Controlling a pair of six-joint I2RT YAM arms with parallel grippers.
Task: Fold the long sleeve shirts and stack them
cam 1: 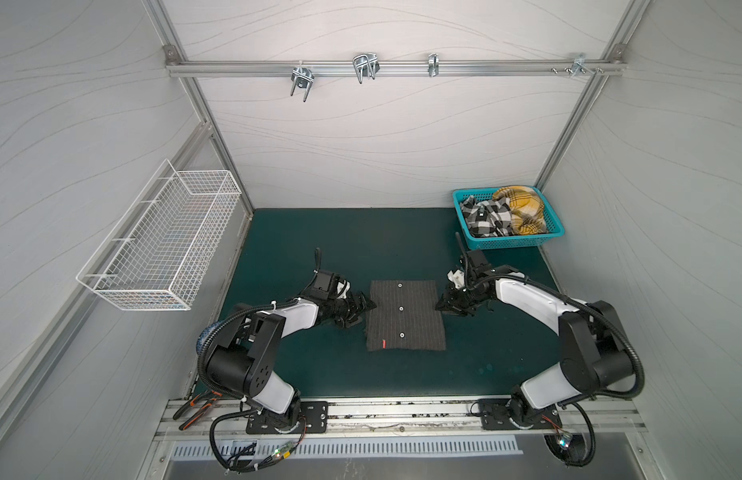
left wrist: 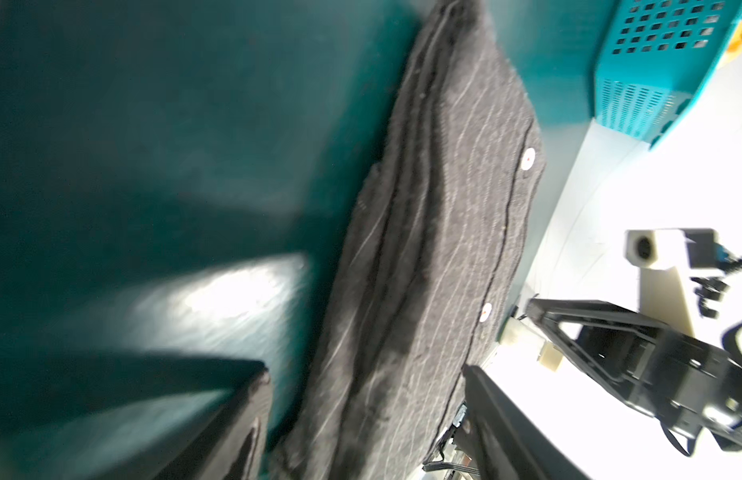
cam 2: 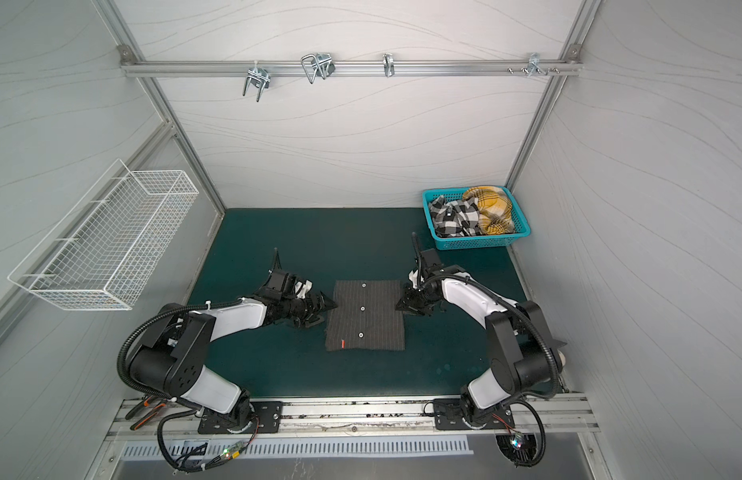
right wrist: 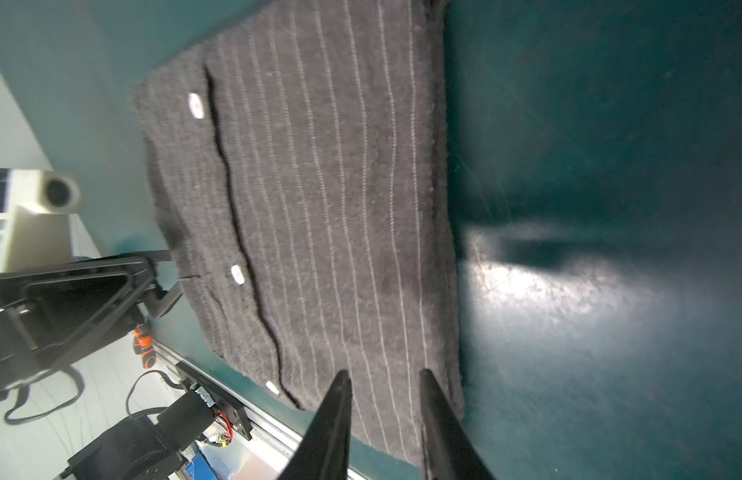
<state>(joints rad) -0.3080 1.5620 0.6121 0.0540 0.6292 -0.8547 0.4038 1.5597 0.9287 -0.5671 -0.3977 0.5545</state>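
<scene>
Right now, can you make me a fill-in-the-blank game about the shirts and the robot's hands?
1. The folded striped shirt shows ____ white buttons in both top views.
2. It lies ____ the left hand and the right hand.
3. The yellow shirt and the black-and-white shirt are piled in the blue ____.
Missing words: three; between; basket.
</scene>
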